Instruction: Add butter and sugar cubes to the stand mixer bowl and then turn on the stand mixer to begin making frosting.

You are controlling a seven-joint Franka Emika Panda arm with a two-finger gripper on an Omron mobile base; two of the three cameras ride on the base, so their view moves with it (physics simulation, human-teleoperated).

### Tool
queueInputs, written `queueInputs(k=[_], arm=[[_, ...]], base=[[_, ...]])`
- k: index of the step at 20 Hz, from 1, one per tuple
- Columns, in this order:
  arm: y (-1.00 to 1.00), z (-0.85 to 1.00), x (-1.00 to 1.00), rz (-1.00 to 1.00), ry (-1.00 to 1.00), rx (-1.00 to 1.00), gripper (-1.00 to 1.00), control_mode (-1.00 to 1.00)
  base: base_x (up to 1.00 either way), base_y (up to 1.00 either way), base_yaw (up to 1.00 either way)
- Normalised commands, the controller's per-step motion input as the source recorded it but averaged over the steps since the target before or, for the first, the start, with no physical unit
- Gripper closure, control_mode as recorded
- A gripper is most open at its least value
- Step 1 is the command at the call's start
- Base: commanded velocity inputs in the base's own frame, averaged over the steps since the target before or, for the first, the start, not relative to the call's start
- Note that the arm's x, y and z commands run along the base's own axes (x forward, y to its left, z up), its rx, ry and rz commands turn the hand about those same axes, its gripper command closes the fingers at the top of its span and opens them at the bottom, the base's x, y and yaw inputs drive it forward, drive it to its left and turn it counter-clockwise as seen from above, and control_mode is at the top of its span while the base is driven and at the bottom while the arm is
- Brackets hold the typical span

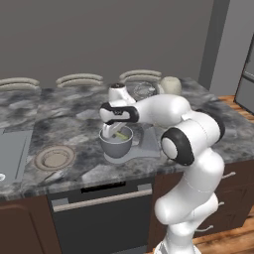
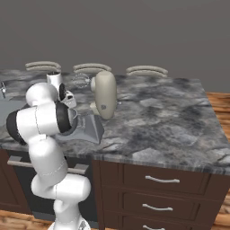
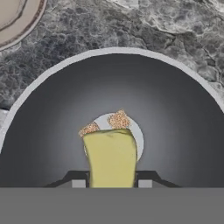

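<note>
My pincer [image 3: 112,183] is pinching the butter [image 3: 111,158], the yellow stick clamped between my two fingertips [image 3: 78,183] and sticking out sideways from them. Directly beneath it gapes the stand mixer bowl [image 3: 48,113], its grey rim ringing my pincer on all sides. Two sugar cubes [image 3: 118,119] lie on the bowl's bottom just past the butter's far end. The stand mixer [image 2: 104,95] stands on the marbled desk [image 1: 74,116] to the right of my pincer. A tan plate [image 1: 54,158] sits off to its left.
</note>
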Motion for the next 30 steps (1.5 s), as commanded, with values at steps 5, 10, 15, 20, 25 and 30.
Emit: queueInputs(k=[5,10,15,20,25,30], arm=[[0.14,-0.19,0.28,0.0,0.0,0.0,1.0,-1.0],[0.04,-0.32,0.26,0.0,0.0,0.0,1.0,-1.0],[0.03,-0.33,0.25,0.0,0.0,0.0,-1.0,-1.0],[0.0,-0.07,0.01,-0.01,-0.01,0.0,-1.0,-1.0],[-0.06,0.39,-0.27,-0.02,-0.11,0.06,-1.0,-1.0],[-0.02,0.88,-0.56,-0.01,-0.17,0.11,-1.0,-1.0]], base=[[0.0,0.0,0.0],[0.0,0.0,0.0],[0.0,0.0,0.0],[0.0,0.0,0.0],[0.0,0.0,0.0],[0.0,0.0,0.0]])
